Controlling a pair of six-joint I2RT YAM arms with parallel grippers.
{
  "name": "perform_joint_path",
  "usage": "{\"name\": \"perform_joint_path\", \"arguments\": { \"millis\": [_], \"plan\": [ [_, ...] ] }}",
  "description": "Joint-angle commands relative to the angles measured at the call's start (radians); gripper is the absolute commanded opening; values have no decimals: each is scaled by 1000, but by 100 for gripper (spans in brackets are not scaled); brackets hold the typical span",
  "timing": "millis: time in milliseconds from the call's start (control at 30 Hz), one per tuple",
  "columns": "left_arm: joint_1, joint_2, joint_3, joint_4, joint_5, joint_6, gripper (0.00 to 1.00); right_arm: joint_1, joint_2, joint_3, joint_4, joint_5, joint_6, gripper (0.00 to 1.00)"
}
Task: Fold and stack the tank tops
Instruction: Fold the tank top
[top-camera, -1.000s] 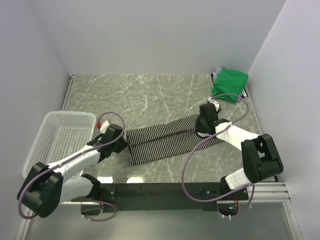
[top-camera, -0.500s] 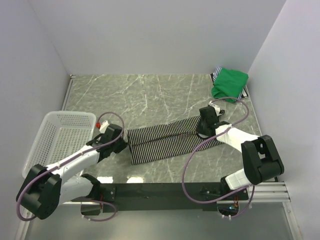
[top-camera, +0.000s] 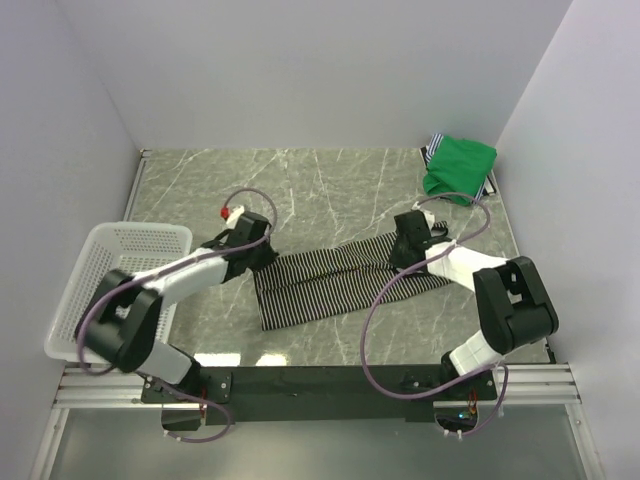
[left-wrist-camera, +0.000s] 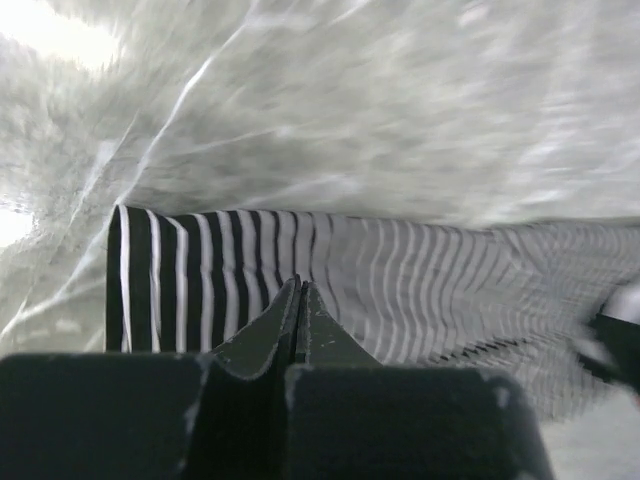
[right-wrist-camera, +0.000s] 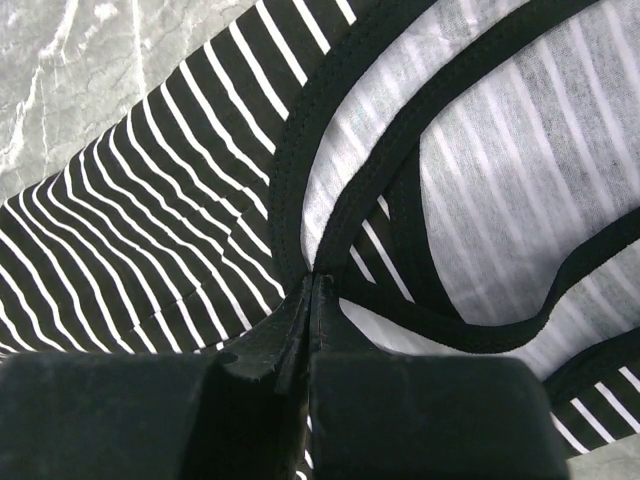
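Right claw (right-wrist-camera: 312, 279) pinches the striped tank top (top-camera: 320, 281); left claw (left-wrist-camera: 300, 286) closed.

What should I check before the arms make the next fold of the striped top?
1. Hold of right gripper on a strap of the striped top: ok, jaws shut on it.
2. Hold of left gripper at the other end: cannot tell; jaws shut, wrist view blurred.
3. Striped top flat on the table, not bunched: ok.
4. The green top apart, in the far right corner: ok.
5. The basket apart from the cloth: ok.
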Motion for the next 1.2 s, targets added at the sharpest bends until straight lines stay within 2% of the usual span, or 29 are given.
{"name": "perform_joint_path", "arguments": {
  "millis": [0, 133, 333, 400, 533, 633, 700, 833, 900, 967, 1000, 1100, 1167],
  "plan": [
    [-9, 94, 35, 21, 23, 11, 1, 1, 29, 41, -56, -2, 2, 0],
    [-11, 104, -26, 5, -11, -70, 1, -1, 62, 106, -90, -5, -15, 0],
    [-57, -31, -202, -50, -92, -253, 1, 7, 184, 260, -143, -54, -58, 0],
    [-96, -88, -268, -65, -105, -309, 1, 13, 235, 299, -163, -74, -65, 0],
    [-201, -203, -338, -172, -141, -514, 1, 33, 293, 392, -183, -104, -101, 0],
    [-325, -321, -374, -223, -174, -654, 1, 50, 325, 440, -203, -110, -118, 0],
    [-389, -358, -387, -258, -190, -691, 1, 53, 333, 454, -208, -111, -124, 0],
    [-400, -398, -378, -301, -235, -675, 1, 54, 312, 434, -196, -101, -116, 0],
    [-400, -396, -361, -308, -247, -655, 1, 53, 293, 422, -192, -88, -119, 3],
    [-400, -384, -347, -320, -249, -633, 1, 51, 277, 416, -192, -72, -118, 13],
    [-400, -380, -344, -320, -250, -633, 1, 51, 270, 413, -194, -64, -118, 13],
    [-399, -375, -344, -318, -247, -618, 1, 48, 223, 385, -173, -27, -102, 31],
    [-397, -386, -347, -298, -246, -585, 1, 33, 172, 367, -150, -10, -82, 36]
  ]
}}
